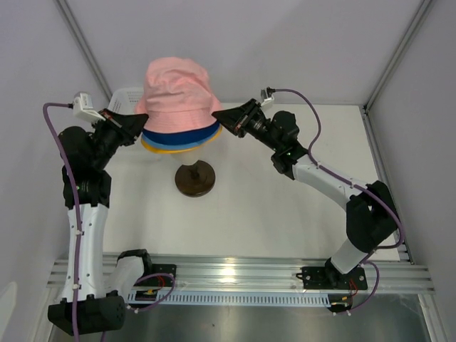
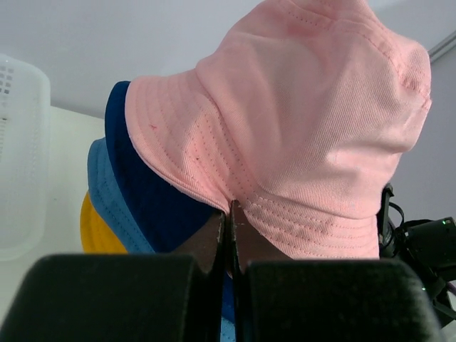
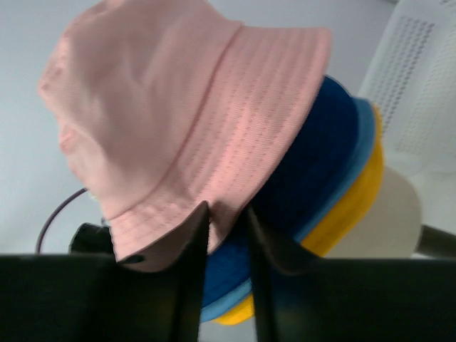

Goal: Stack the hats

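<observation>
Upper centre of the overhead view: pink hat point(image 1: 177, 96), crown up, topmost over navy hat point(image 2: 135, 178), light blue hat point(image 2: 107, 192) and yellow hat point(image 2: 96, 231), brims nested and peeking out below, all seated on the mannequin head point(image 3: 388, 221) above its dark round base point(image 1: 196, 179).

Flanked along one line across the frame: left gripper point(image 1: 139, 128) at the brim's left edge, right gripper point(image 1: 219, 116) at its right edge, both about equally near, both pointing inward at the crown.

From the left wrist view, fingers pressed together on the pink brim's lower hem, cloth pinched right at the tips. From the right wrist view, fingers parted by a narrow gap with the pink hem hanging in it; looks loose rather than clamped, though hard to be sure.

With the brim level between the two tips, probably turns on pulling down evenly, or letting go on both sides alike, to keep the crown square over the three below. Appears close to done, with all four in one pile.

White basket point(image 1: 127, 96) just behind the left gripper, upper left.
</observation>
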Motion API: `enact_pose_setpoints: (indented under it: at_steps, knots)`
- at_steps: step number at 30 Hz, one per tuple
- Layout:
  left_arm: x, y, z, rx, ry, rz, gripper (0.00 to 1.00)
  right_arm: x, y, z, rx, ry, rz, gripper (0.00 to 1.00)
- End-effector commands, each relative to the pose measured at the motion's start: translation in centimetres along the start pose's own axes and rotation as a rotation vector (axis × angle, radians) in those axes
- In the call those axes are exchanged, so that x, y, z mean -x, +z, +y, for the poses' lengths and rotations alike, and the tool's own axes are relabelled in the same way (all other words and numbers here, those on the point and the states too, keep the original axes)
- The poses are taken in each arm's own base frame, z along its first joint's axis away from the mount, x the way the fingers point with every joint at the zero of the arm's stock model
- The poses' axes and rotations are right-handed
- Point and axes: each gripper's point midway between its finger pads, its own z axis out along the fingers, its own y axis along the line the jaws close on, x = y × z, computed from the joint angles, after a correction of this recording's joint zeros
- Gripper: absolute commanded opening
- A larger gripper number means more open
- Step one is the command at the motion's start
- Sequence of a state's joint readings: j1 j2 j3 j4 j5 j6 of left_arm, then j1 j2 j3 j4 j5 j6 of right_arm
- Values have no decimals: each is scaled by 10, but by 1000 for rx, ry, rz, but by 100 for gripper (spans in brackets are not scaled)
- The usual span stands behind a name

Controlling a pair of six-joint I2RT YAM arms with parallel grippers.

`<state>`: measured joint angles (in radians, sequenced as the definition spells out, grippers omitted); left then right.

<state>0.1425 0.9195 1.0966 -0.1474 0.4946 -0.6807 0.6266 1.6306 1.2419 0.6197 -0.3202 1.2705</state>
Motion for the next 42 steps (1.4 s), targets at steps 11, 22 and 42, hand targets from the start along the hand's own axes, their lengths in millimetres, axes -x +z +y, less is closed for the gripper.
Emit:
enact_pose_setpoints:
  at_steps: [11,22,42]
  knots:
    - [-15,31,37,121,8,206,1,86,3,15,-37,-44,-216,60]
    - [-1,61,33,43,84,292,1,107,-19,1,-157,-174,-320,66]
    - [-20,101,72,-8,195,419,1,104,-8,-10,-43,-169,-290,80]
